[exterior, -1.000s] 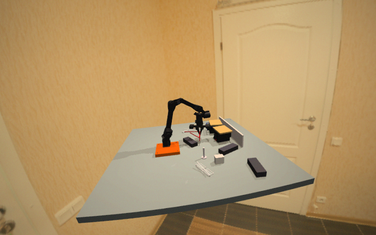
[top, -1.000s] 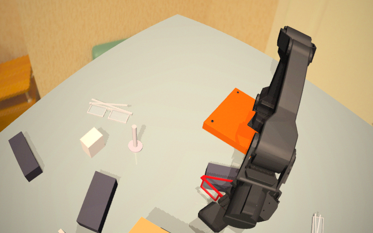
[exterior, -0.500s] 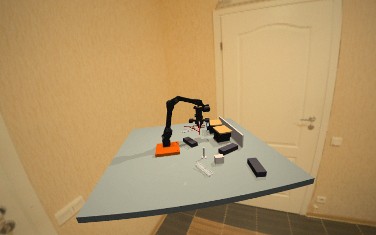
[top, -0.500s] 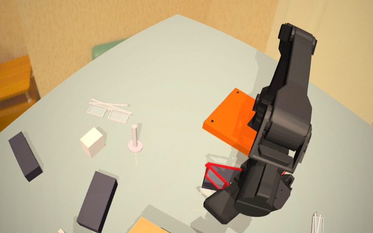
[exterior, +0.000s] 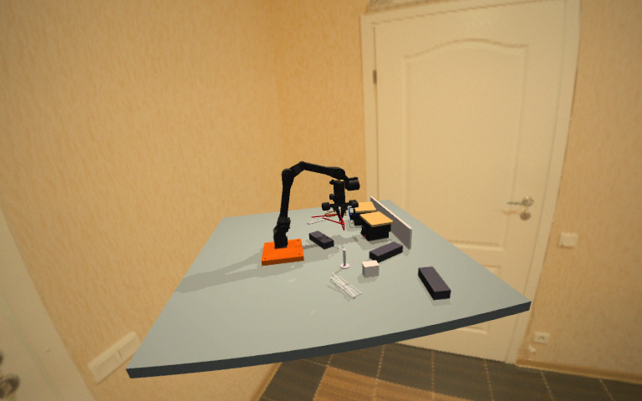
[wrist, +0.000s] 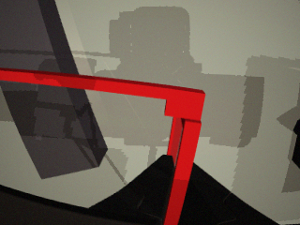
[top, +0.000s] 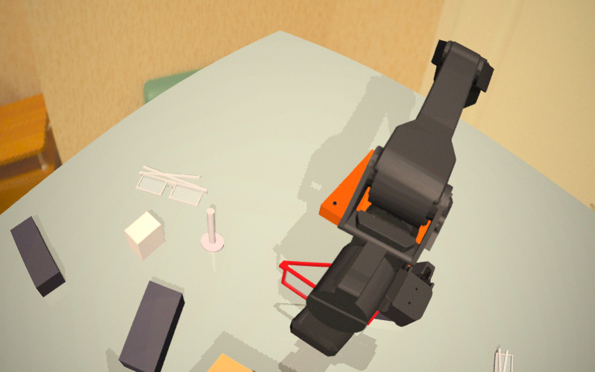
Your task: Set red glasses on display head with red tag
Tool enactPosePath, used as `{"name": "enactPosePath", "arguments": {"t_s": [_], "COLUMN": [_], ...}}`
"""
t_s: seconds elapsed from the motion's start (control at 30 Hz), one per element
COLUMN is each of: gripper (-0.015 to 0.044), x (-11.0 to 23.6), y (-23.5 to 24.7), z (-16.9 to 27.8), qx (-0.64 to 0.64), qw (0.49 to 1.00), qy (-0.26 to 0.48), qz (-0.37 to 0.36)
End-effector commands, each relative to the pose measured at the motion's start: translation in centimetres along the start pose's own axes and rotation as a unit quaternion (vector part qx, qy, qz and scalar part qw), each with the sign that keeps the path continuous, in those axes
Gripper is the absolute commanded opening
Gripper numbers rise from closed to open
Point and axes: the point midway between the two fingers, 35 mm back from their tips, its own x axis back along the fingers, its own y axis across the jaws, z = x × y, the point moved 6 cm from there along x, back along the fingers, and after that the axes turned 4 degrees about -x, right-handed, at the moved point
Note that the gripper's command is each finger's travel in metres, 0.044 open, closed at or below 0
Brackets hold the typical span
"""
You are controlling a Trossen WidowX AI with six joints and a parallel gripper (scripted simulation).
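Top view: the arm (top: 412,184) hides the gripper (wrist: 176,213) clenched on the red glasses (top: 293,279), only their frame corner peeking out beside it.

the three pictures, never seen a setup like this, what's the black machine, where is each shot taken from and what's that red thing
The black machine is a robot arm bolted to an orange base plate on a grey table. One picture looks down from above, one across the room, one from a camera at the arm's wrist. Its end effector is shut on the red glasses, holding them above the table. Lying around are dark blocks, a pale cube, a small peg on a disc and a white pair of glasses.
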Motion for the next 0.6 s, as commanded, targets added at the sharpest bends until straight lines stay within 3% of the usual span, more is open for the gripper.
{"name": "enactPosePath", "arguments": {"t_s": [0.0,0.57], "gripper": [0.0,0.0], "x": [0.2,0.2], "y": [-0.4,-0.4], "z": [2.3,10.6], "qx": [0.044,0.207], "qw": [0.999,0.978], "qy": [-0.001,0.003], "qz": [0.002,0.002]}}
